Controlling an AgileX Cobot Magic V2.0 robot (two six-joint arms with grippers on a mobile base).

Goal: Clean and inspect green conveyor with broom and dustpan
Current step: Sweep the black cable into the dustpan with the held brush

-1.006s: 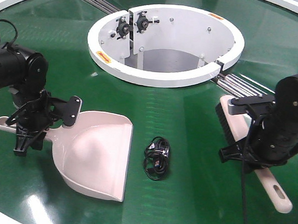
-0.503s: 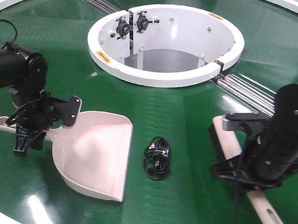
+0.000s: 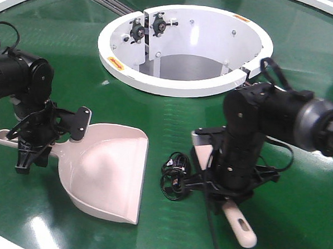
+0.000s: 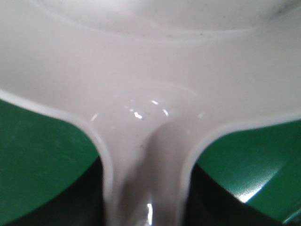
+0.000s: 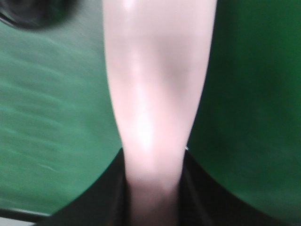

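Clenched on the broom [image 3: 240, 227], the right end effector [image 3: 230, 181] has swung left, bringing its bristle end just beside the cable tangle [image 3: 175, 175]. Further to its left the dustpan [image 3: 105, 169] waits unmoved on the green conveyor [image 3: 172, 116], handle grasped by the left end effector [image 3: 34, 142]; the sweep-in looks ready.

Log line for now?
left gripper shut on dustpan | right gripper shut on broom | broom beside cable bundle | dustpan on green conveyor

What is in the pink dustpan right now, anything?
Empty, as far as shows. The dustpan shows only bare pink plastic inside; the black cable bundle lies outside it on the green conveyor.
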